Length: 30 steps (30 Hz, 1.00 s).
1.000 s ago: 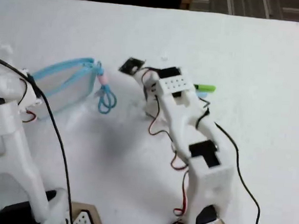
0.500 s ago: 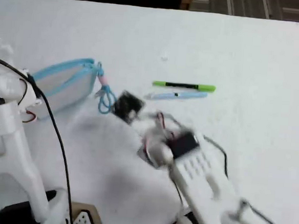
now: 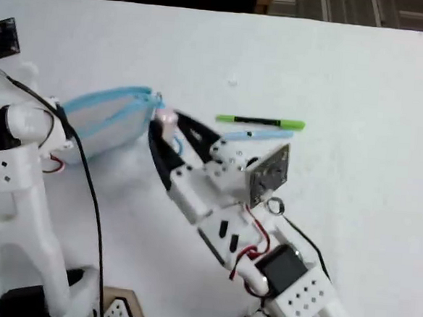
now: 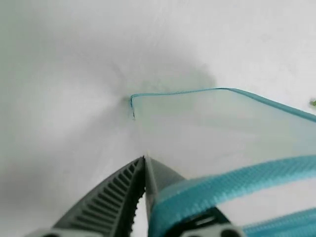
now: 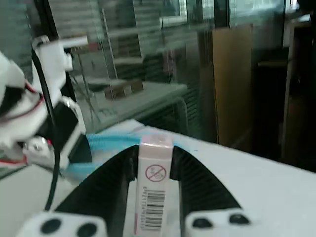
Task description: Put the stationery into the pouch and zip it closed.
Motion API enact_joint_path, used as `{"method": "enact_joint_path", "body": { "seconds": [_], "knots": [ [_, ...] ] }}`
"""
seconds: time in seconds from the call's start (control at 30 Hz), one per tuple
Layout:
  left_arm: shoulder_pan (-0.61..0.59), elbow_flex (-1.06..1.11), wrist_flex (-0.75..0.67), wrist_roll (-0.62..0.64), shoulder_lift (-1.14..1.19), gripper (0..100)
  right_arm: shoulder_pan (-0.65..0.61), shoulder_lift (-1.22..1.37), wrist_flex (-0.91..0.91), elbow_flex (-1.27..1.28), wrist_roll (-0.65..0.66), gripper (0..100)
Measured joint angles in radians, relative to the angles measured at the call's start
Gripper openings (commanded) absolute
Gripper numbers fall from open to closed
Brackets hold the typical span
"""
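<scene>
The translucent pouch point(image 3: 109, 116) with a blue zip rim lies at the left of the table. My left gripper point(image 4: 144, 165) is shut on its rim, and the blue zip band point(image 4: 222, 190) runs past the fingers. My right gripper point(image 3: 164, 124) is at the pouch's right end, shut on a small white block point(image 5: 155, 190) with a pink end and a barcode label. The block's pink end point(image 3: 165, 116) touches or nearly touches the pouch mouth. A green pen point(image 3: 261, 121) and a light blue pen point(image 3: 257, 135) lie side by side on the table behind the right arm.
The white tabletop point(image 3: 361, 89) stretches wide to the right and back. The left arm's white body point(image 3: 14, 181) stands at the near left with a black cable hanging from it. In the right wrist view the left arm point(image 5: 34, 108) rises beside the pouch point(image 5: 106, 143).
The right arm swung from over the pens, back across the table, to the pouch's right end with the white block in its fingers. The pouch shifted a little to the right.
</scene>
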Motion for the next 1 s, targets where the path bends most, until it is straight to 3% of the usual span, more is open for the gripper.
{"method": "enact_joint_path", "body": {
  "seconds": [0.27,0.47,0.73,1.0],
  "knots": [
    [0.006,0.000,0.000,0.000,0.000,2,-0.003,0.354,-0.181,-0.319,-0.005,1.7],
    [0.006,0.000,0.000,0.000,0.000,2,-0.003,0.606,-0.278,-0.361,-0.006,1.7],
    [0.006,0.034,-0.005,0.000,0.000,2,-0.095,0.621,-0.307,-0.304,-0.006,1.7],
    [0.006,0.048,-0.018,0.000,-0.002,2,-0.091,0.568,-0.301,-0.276,-0.006,1.7]
  ]
}}
